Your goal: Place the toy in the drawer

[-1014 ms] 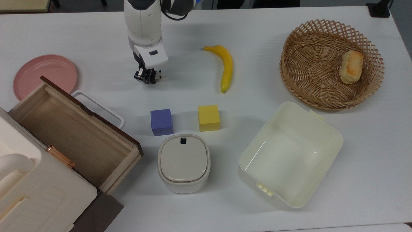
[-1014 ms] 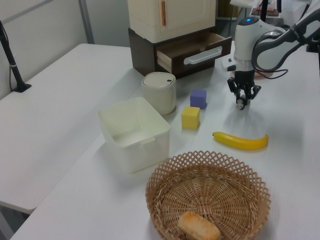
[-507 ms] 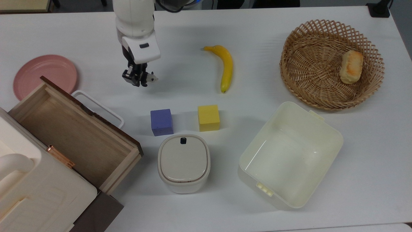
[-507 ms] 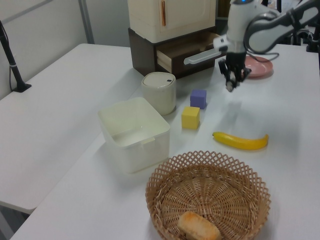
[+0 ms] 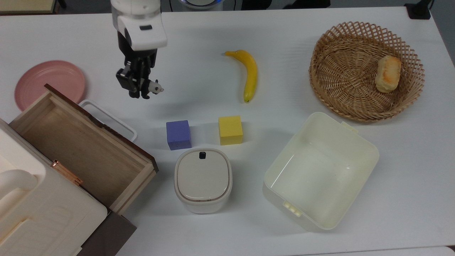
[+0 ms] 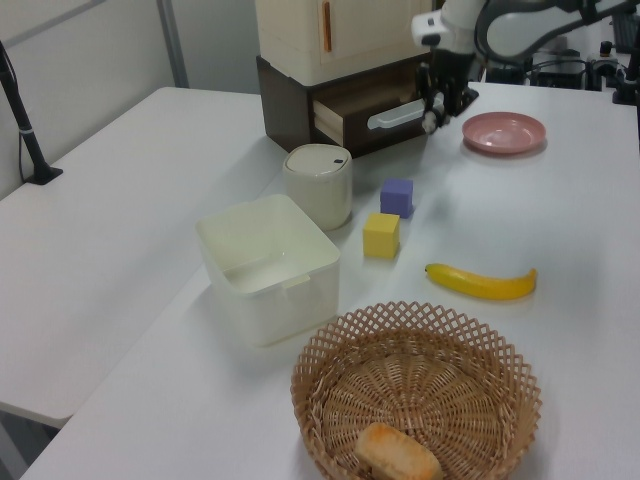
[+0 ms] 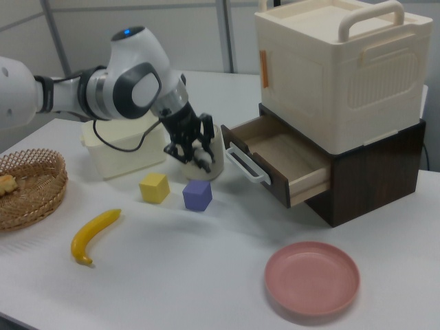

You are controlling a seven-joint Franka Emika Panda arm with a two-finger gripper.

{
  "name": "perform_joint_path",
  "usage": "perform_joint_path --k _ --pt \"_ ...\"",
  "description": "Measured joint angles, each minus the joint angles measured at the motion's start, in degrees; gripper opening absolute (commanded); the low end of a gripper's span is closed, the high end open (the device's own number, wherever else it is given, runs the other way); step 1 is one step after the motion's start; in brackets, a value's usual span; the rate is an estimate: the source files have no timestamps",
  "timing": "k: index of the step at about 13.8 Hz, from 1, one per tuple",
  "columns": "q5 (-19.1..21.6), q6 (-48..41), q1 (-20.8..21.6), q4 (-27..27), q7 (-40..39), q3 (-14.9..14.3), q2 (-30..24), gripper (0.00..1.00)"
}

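Note:
The tiny black-and-white panda toy hangs in the air, pinched in my gripper, which is shut on it above the table. The wooden drawer stands pulled open at the top view's lower left, with a dark front panel and white loop handle. The gripper is up and to the right of the handle in the top view. In the left view the gripper hovers in front of the drawer. In the right view the gripper with the toy sits left of the drawer.
A pink plate lies left of the gripper. A purple cube, yellow cube, lidded white container, banana, cream bin and wicker basket with bread occupy the table. A cream box tops the drawer cabinet.
My gripper has risen from the table with the panda toy and moved toward the top view's left, closer to the open drawer.

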Motion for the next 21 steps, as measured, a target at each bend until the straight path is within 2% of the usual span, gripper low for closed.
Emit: perform_joint_path --k 5,9,10,11,12,13,21 --pt "0.0 6.3 -0.2 5.8 1.7 -0.3 1.6 0.15" --pt "0.0 14.1 -1.9 10.0 2.8 -1.8 7.8 0.22" --pt "0.0 15.9 -2.1 11.2 2.8 -2.5 9.3 0.27" --pt "0.0 17.5 -2.3 12.2 2.8 -3.2 10.7 0.57" --pt "0.0 19.2 -2.3 13.8 2.8 -4.1 12.5 0.61" --pt "0.0 20.1 -2.4 14.5 2.9 -4.4 13.3 0.78" --pt "0.0 22.3 -2.7 16.4 3.6 -5.0 14.6 0.78"
